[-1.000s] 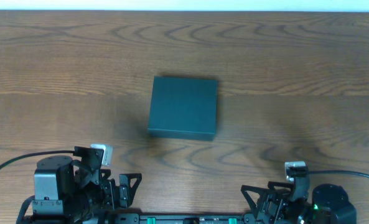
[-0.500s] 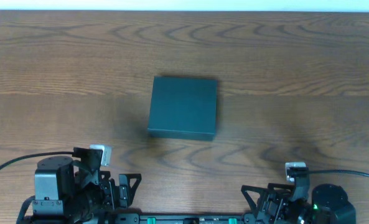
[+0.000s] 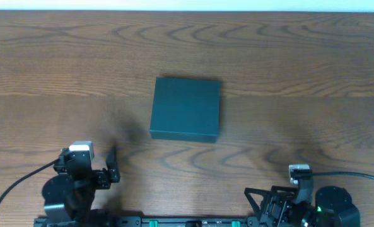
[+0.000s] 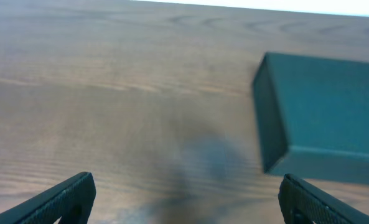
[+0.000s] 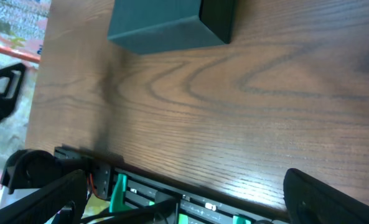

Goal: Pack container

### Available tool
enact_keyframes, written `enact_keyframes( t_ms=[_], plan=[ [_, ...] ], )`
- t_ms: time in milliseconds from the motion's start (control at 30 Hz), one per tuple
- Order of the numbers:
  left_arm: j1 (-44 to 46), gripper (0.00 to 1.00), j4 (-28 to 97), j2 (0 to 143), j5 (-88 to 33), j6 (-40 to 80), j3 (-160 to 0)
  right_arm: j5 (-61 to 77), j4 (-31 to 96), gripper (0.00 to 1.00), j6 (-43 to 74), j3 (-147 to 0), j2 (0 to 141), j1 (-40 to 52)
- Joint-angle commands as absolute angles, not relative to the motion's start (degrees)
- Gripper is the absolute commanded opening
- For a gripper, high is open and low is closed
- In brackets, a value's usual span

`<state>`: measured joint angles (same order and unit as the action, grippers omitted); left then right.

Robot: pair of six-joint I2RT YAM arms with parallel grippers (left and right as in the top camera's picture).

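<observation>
The container [image 3: 187, 108] is a dark, shallow rectangular box lying shut in the middle of the wooden table [image 3: 300, 75]. My left gripper [image 3: 87, 165] is at the near left, well short of the box, and stands open with nothing in it. In the left wrist view the container [image 4: 333, 118] lies ahead to the right, beyond the wide-apart fingertips [image 4: 66, 199]. My right gripper [image 3: 268, 200] rests low at the near right edge, open and empty. The right wrist view shows the container [image 5: 165, 22] far off at the top.
A black mounting rail with green clips [image 5: 119, 190] runs along the table's near edge under the right gripper. Cables [image 3: 10, 167] trail from both arm bases. The table's far edge [image 3: 187, 11] meets a white strip.
The left arm has lifted from its rest pose and shifted slightly at the near left edge, its gripper now facing forward across the table. The right arm and the container have not moved.
</observation>
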<state>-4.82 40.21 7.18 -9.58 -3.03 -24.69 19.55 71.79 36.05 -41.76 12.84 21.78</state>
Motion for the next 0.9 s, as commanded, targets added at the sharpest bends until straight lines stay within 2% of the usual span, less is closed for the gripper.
enact_keyframes(
  t_ms=[0,267,867],
  plan=[
    [-5.28,0.95,35.86,3.38,-7.92,-3.68,-18.22,19.73,71.77,0.99,36.8,-41.58,12.51,22.35],
    [-5.23,0.95,24.29,0.19,-7.92,-3.27,-7.03,19.73,71.77,0.99,36.8,-41.58,12.51,22.35],
    [-5.23,0.95,24.12,0.21,-7.92,-3.25,-7.01,19.73,71.77,0.99,36.8,-41.58,12.51,22.35]
  ],
)
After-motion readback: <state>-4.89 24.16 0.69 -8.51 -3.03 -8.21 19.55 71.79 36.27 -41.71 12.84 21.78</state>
